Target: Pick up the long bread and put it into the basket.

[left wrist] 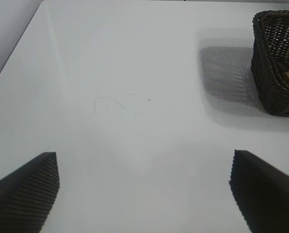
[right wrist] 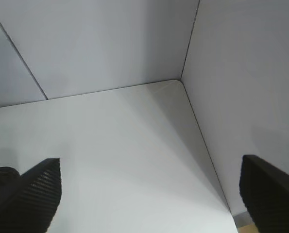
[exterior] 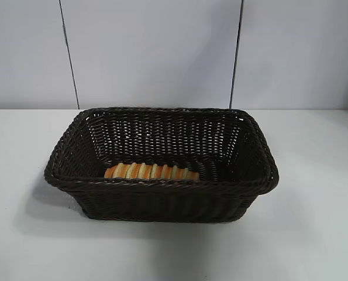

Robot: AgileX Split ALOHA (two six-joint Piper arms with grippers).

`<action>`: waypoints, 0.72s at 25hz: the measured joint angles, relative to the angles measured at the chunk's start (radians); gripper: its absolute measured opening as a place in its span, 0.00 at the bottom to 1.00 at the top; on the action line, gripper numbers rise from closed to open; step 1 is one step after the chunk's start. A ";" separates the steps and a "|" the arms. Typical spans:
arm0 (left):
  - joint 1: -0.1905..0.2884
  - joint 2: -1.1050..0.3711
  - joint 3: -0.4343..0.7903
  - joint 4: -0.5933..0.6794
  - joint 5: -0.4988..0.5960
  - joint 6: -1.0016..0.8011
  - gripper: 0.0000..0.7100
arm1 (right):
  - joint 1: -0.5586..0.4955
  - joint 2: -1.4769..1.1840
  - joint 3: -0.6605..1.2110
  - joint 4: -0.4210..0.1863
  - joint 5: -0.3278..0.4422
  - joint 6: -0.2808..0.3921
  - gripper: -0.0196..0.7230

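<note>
Both sets of jaws stand wide apart and empty over the bare table, and I see the long bread already lying inside the basket, so only a careless arm swing knocking the basket worries me.

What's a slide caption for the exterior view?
Long bread lying inside the wicker basket on the white table.
</note>
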 joint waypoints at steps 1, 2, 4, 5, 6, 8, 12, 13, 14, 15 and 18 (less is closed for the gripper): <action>0.000 0.000 0.000 0.000 0.000 0.000 0.97 | 0.000 -0.047 0.047 0.000 -0.019 0.000 0.96; 0.000 0.000 0.000 0.000 0.000 0.000 0.97 | 0.003 -0.095 0.104 0.000 -0.040 0.002 0.96; 0.000 0.000 0.000 0.000 0.000 0.000 0.97 | 0.021 -0.217 0.217 0.000 -0.070 0.002 0.96; 0.000 0.000 0.000 0.000 0.000 0.000 0.97 | 0.034 -0.261 0.272 0.001 -0.079 0.002 0.96; 0.000 0.000 0.000 0.000 0.000 0.000 0.97 | 0.045 -0.305 0.316 0.005 -0.082 0.002 0.96; 0.000 0.000 0.000 0.000 0.000 0.000 0.97 | 0.074 -0.407 0.413 0.012 -0.082 0.002 0.96; 0.000 0.000 0.000 0.000 0.000 0.000 0.97 | 0.119 -0.588 0.549 0.028 -0.079 0.002 0.96; 0.000 0.000 0.000 0.000 0.000 0.000 0.97 | 0.127 -0.625 0.574 0.032 -0.079 0.002 0.96; 0.000 0.000 0.000 0.000 0.000 0.000 0.97 | 0.133 -0.666 0.603 0.037 -0.079 0.002 0.96; 0.000 0.000 0.000 0.000 0.000 0.000 0.97 | 0.139 -0.710 0.632 0.048 -0.079 0.002 0.96; 0.000 0.000 0.000 0.000 0.000 0.000 0.97 | 0.140 -0.747 0.702 0.086 -0.073 0.002 0.96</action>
